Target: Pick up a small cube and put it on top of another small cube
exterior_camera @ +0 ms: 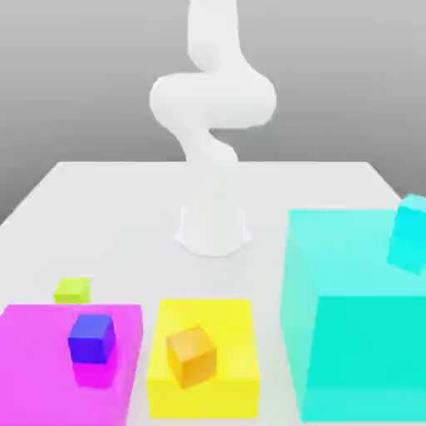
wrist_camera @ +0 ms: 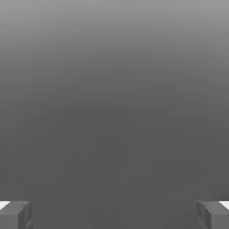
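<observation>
Nothing grabbed yet: gripper (wrist_camera: 114,214) jaws spread wide on empty air, lime cube (exterior_camera: 72,290) sitting on the table (exterior_camera: 125,208) behind the magenta block (exterior_camera: 42,366), ungrasped.

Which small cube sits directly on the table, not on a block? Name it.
The lime cube. The blue cube rests on the magenta block, the orange cube on the yellow block.
</observation>
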